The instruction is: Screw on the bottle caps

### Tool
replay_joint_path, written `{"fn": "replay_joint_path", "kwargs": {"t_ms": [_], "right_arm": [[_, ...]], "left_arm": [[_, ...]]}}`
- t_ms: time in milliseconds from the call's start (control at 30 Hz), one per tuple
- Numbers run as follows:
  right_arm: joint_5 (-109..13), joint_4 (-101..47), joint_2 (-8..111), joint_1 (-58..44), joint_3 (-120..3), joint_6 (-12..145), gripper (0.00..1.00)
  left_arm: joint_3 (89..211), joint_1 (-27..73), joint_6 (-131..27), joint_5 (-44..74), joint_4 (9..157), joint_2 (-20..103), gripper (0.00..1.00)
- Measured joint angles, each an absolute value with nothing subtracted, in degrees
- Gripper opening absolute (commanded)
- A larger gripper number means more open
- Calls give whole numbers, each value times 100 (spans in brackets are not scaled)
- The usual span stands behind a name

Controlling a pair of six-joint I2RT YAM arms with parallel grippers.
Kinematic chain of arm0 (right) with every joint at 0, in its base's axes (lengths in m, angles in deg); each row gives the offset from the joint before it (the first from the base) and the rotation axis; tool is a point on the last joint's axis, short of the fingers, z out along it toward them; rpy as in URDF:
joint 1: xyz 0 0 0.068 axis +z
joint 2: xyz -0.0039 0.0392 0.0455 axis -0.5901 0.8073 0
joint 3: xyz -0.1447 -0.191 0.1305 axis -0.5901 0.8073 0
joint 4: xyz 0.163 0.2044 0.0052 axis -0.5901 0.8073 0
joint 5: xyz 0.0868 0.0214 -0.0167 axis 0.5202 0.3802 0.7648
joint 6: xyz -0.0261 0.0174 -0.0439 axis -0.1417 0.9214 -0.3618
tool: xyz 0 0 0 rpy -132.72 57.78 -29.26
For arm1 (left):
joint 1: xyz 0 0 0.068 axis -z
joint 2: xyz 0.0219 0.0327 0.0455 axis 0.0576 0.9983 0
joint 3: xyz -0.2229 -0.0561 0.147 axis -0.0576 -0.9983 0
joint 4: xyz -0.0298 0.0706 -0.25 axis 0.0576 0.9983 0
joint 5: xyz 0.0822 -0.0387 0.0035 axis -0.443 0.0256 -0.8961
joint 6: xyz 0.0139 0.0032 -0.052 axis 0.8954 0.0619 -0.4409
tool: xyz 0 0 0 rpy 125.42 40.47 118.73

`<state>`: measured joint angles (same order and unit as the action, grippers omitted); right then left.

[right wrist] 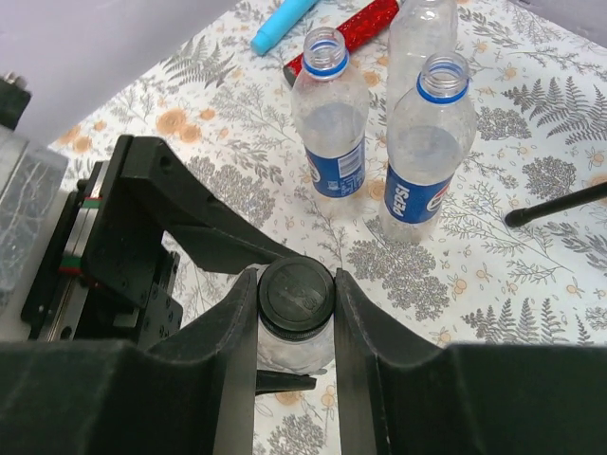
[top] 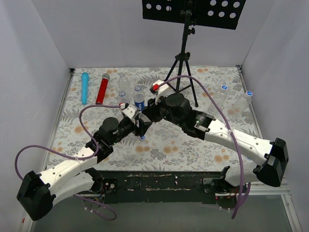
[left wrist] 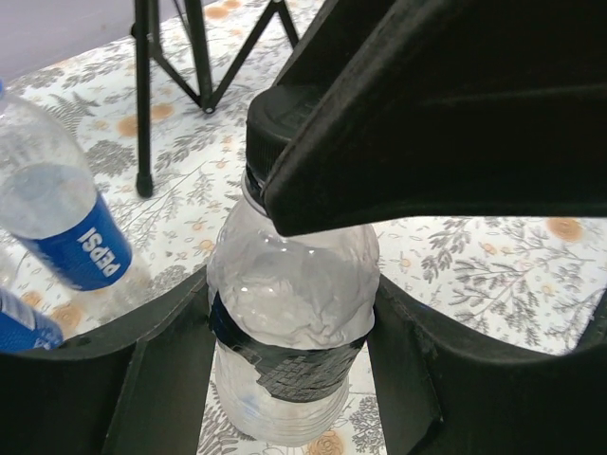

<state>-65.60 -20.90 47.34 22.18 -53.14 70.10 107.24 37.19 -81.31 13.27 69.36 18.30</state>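
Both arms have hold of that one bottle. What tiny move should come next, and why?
Probably the right fingers should let go of the black cap to grip it afresh: they pinch it atop the bottle, whose body the left fingers clamp.

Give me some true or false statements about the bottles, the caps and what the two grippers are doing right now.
1. The right gripper pinches the black cap on top of the clear bottle. True.
2. The left gripper is open and holds nothing. False: it is clamped around the clear bottle's body.
3. The two Pepsi bottles are already capped. False: their necks are open, with only blue rings on them.
4. The clear bottle is upright. True.
5. The blue cylinder and the red cylinder lie side by side, away from both grippers. True.
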Motion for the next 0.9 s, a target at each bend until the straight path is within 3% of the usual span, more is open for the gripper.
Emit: {"fn": "replay_joint_path", "kwargs": {"t_ms": [100,267,367,533,900], "right_arm": [[-6648,-2468,4708,2229,-5100,7139,41],[-5933,-2558,4448,1884,-4982,6934,72],[-4949,-2564,4120,1366,-4980,6704,77],[-2965,-2695,3759,223,-4993,6352,76],[161,-1266,4404,33,-5933,4167,70]], "left_arm": [[10724,3798,-8096,1037,6986,1830,0],[10744,3697,-8147,1091,6868,1830,0],[10761,3262,-8328,1636,6674,1856,0],[10936,2628,-8680,3402,6234,2245,0],[11279,2589,-8809,6582,6001,2840,0]]}}
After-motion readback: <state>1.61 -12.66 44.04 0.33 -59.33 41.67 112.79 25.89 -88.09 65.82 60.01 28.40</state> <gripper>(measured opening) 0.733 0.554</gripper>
